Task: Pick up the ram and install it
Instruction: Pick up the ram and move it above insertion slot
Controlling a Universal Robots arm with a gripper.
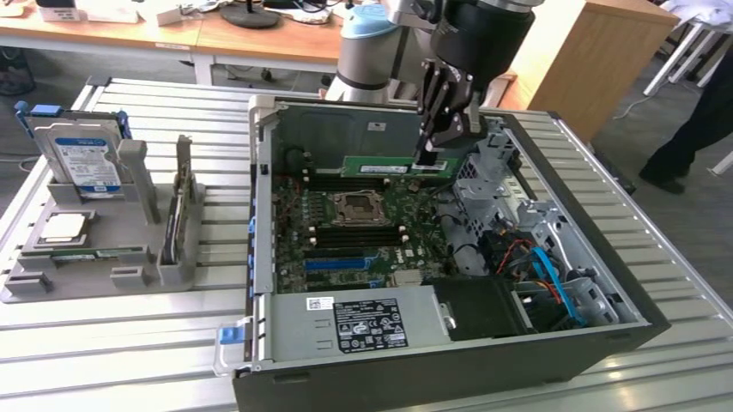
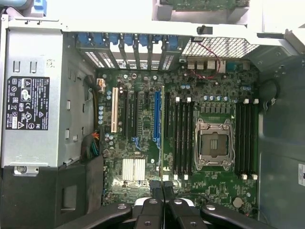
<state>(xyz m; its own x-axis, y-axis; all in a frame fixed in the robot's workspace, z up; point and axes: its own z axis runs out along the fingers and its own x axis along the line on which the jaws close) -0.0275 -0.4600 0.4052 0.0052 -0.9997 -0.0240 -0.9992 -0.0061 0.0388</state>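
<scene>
Hand: your hand (image 1: 431, 157) is clenched on the ram (image 1: 366, 162), pinching its upper edge nearer one end than the middle.
Ram position: it hangs level above the motherboard (image 2: 219, 191) inside the open case (image 1: 458, 378), not seated. In the wrist view it shows edge-on as a thin line.
Alignment: that line runs just beside the blue slot (image 2: 156, 114), with the black memory slots (image 2: 183, 136) on its far side, between it and the processor socket (image 2: 213, 143).
Risk, wrong slot: if you lowered it from here, I judge the edge would land off the memory slots (the blue one is not meant for it) and could scrape nearby parts.
Risk, tilt: the off-centre grip may let the free end dip or rock under pressure, so one end seats and the other rides high.
Risk, latches: I cannot tell whether the white slot latches are open. If they are closed, they would block the stick.
Risk, slip: the pinch is on a thin board edge, so a hard push could slide it in the grip.
Writing, power supply label (image 2: 27, 102): black with white marks and symbols, no word readable.
Writing, ram: a white sticker (image 1: 384, 169), text too small to read.
Writing, hard drive (image 1: 75, 163): a blue-and-white label, unreadable. It stands in the grey fixture (image 1: 103, 275) on the surface (image 1: 137, 343).
</scene>
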